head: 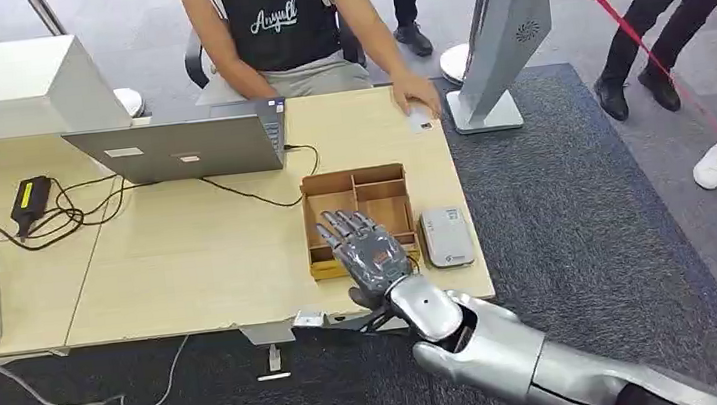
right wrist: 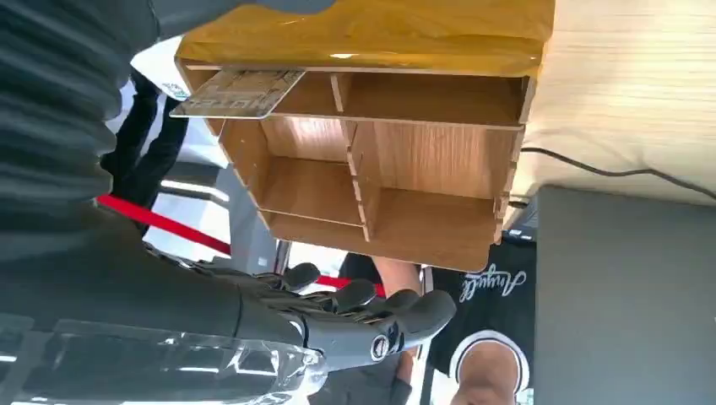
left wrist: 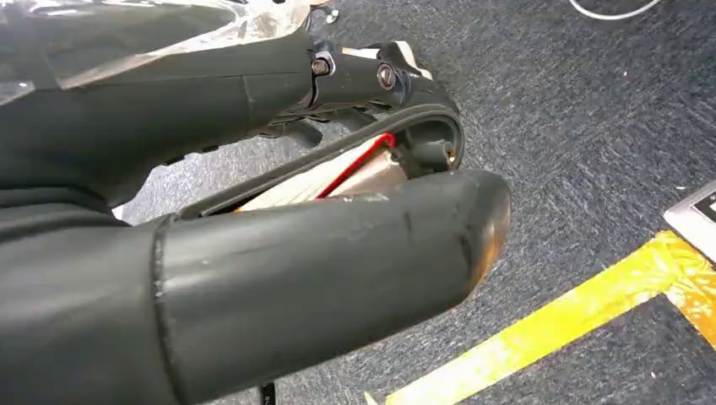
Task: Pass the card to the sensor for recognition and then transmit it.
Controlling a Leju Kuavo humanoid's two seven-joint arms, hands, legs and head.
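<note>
We see our left hand point(left wrist: 279, 219) close up — thick grey thumb point(left wrist: 338, 261) and darker fingers point(left wrist: 253, 84) extended, nothing visibly held. Beneath it lies grey carpet point(left wrist: 574, 126), crossed by a strip of yellow tape point(left wrist: 574, 316) — a pale plate point(left wrist: 697, 215) just beside it.

A pale card point(right wrist: 239, 91) lies atop the wooden organizer's point(right wrist: 371, 169) edge.

The silver right arm point(head: 511, 347) reaches forward from the lower right, its dark-fingered right hand point(head: 368, 250) flat, fingers spread and holding nothing. The left hand point(left wrist: 279, 253) hangs low, its fingers' state unclear.
</note>
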